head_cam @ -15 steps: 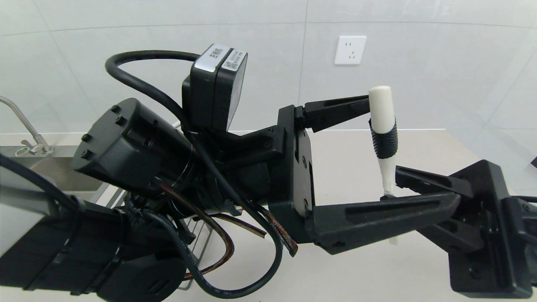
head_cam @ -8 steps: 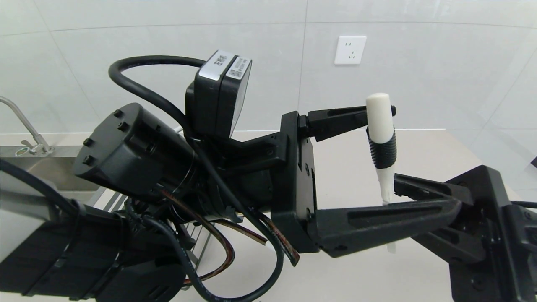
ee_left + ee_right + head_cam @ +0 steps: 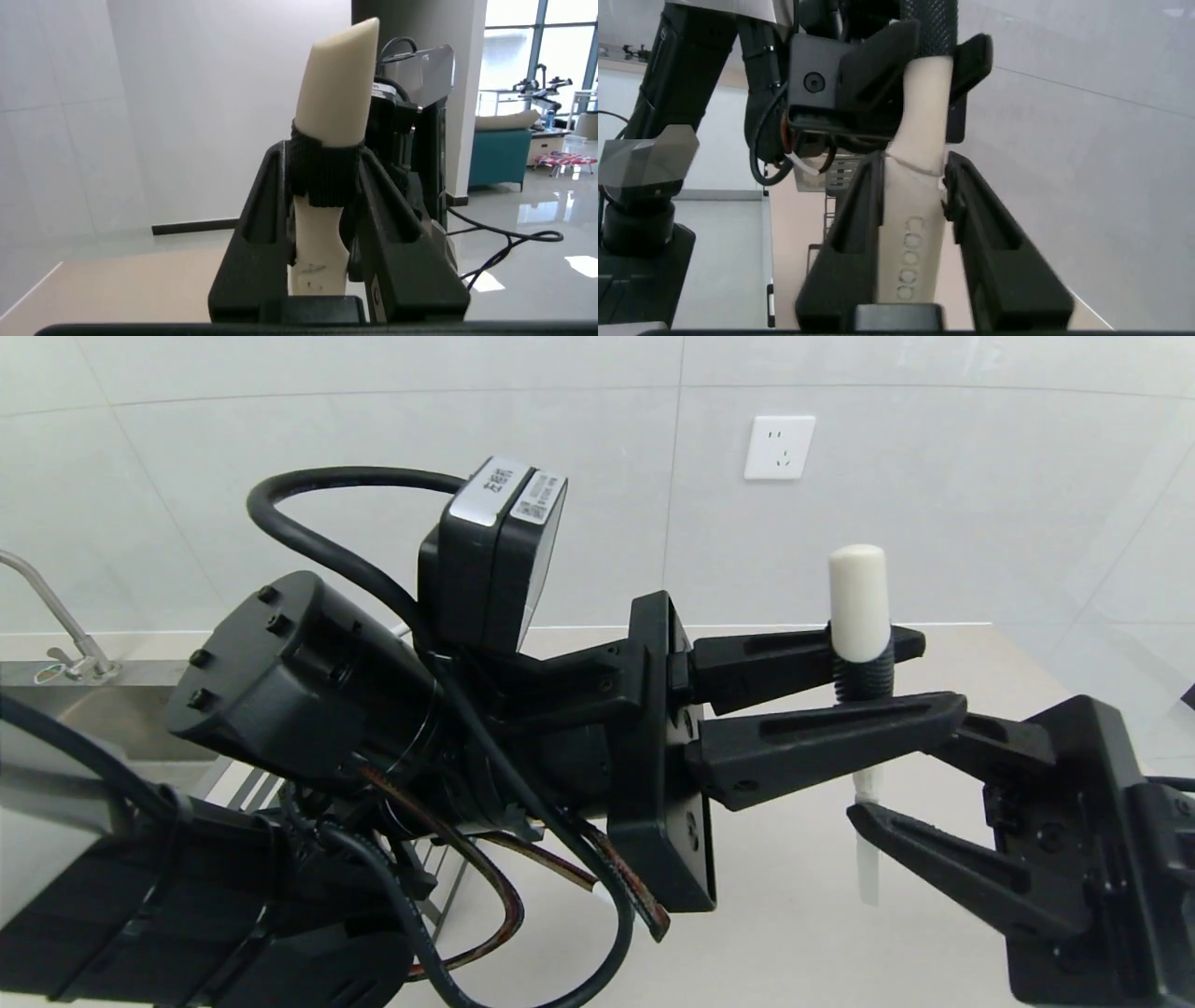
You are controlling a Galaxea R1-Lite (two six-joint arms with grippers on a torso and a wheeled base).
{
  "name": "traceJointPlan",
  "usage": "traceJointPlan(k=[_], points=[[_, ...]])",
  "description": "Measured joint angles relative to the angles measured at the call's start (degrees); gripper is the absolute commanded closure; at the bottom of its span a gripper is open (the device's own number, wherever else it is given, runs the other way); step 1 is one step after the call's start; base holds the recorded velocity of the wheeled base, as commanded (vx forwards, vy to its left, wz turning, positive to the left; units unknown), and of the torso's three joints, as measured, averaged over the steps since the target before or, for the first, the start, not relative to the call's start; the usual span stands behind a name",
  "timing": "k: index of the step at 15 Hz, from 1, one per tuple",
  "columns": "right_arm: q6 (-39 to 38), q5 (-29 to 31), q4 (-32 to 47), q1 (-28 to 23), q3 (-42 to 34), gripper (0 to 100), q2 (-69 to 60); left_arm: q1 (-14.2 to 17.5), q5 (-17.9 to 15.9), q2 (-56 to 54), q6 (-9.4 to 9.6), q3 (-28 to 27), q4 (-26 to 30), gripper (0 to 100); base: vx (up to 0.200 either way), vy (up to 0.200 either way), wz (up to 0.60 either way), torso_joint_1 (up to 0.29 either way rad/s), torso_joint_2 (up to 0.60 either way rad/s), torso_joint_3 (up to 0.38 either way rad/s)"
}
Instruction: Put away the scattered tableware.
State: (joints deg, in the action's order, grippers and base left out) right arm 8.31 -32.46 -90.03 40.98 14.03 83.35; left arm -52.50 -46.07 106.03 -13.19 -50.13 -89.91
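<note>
- My left fingers (image 3: 803,658) are closed narrow on the utensil (image 3: 859,602), pinching its black ribbed sleeve (image 3: 322,173). I judge that is the sensible place, as the ribs give grip where the smooth cream handle would slip.
- My right fingers (image 3: 952,868) come in from the opposite side and lower down. In the right wrist view they lie along both sides of the cream shaft (image 3: 915,233), below the left pair, and I read them as opening to let it go.
- With only the left pair holding it, the utensil stands upright in the air. Its rounded end is above the left fingers and its pale thin blade (image 3: 867,868) hangs below both pairs, well clear of the counter (image 3: 794,943).
- My judgement is that this is a hand-to-hand pass. Stacking the two grips leaves each pair room and keeps the utensil from tipping.
- Writing on the utensil: a short row of small raised rings on the shaft (image 3: 913,252) between the right fingers, and a faint mark lower on it (image 3: 313,269). Neither is legible to me as words.
- Farther back from the left fingers, a white sticker (image 3: 504,485) on the wrist housing carries small print and a square code, too fine to make out.
- Beyond that are a plain wall socket (image 3: 780,446) with no lettering I can see, a tap (image 3: 56,616) at the far left, and a wire rack (image 3: 448,887) low behind the left arm.
</note>
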Motion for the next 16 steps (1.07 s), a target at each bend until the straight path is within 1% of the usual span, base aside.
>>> traceJointPlan(k=[2, 4, 6, 7, 8, 9, 10, 13, 14, 16], points=[[0.16, -0.02, 0.04, 0.00, -1.30, 0, 0.02, 0.50, 0.04, 0.02, 0.02, 0.05, 0.00, 100, 0.000, 0.000, 0.00, 0.000, 0.00, 0.000], [0.24, 0.00, 0.06, -0.35, -1.83, 0, 0.02, 2.82, 0.26, 0.00, 0.17, 0.41, 0.00, 100, 0.000, 0.000, 0.00, 0.000, 0.00, 0.000], [1.07, 0.06, 0.06, -2.29, -2.24, 0, 0.11, 5.46, 0.34, -0.05, 1.21, 1.32, -0.01, 100, 0.000, 0.000, 0.00, 0.000, 0.00, 0.000], [1.58, 0.06, 0.09, -3.61, -2.35, 0, 0.22, 6.51, 0.34, -0.11, 2.35, 2.74, 0.05, 100, 0.000, 0.000, 0.00, 0.000, 0.00, 0.000], [1.78, 0.06, 0.06, -4.74, -2.54, 100, 0.28, 7.47, 0.37, -0.24, 3.72, 4.27, 0.46, 100, 0.000, 0.000, 0.00, 0.000, 0.00, 0.000], [1.91, 0.01, 0.06, -6.10, -3.17, 100, 0.30, 8.22, 0.37, -0.57, 5.17, 6.06, 1.52, 100, 0.000, 0.000, 0.00, 0.000, 0.00, 0.000], [2.39, 0.04, 0.11, -7.22, -3.89, 100, 0.35, 9.12, 0.37, -0.96, 6.17, 7.33, 2.57, 100, 0.000, 0.000, 0.00, 0.000, 0.00, 0.000], [2.82, 0.06, 0.09, -8.98, -4.45, 100, 0.33, 11.52, 0.39, -1.77, 8.35, 8.48, 3.12, 100, 0.000, 0.000, 0.00, 0.000, 0.00, 0.000], [2.82, 0.04, 0.09, -10.34, -4.47, 100, 0.15, 11.85, 0.37, -2.01, 8.81, 8.59, 3.19, 100, 0.000, 0.000, 0.00, 0.000, 0.00, 0.000], [2.90, 0.06, 0.50, -15.13, -4.96, 100, -1.95, 12.41, 0.37, -3.17, 9.03, 9.51, 3.44, 100, 0.000, 0.000, 0.00, 0.000, 0.00, 0.000]])
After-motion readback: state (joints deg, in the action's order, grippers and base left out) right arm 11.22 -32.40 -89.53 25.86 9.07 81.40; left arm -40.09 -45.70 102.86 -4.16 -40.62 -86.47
